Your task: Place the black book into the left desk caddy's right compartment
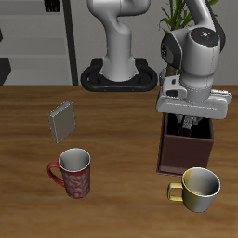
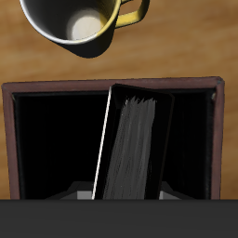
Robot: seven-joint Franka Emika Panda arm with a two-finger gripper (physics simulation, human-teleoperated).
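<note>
Books like this one leave little slack: your gripper (image 1: 190,122) hung directly over the left desk caddy (image 1: 183,149), closed on the black book (image 2: 135,144). From the wrist view, the book stood on end, slightly tilted, its lower edge down inside the caddy's dark well. Which compartment lay beneath it, I could not tell.
</note>
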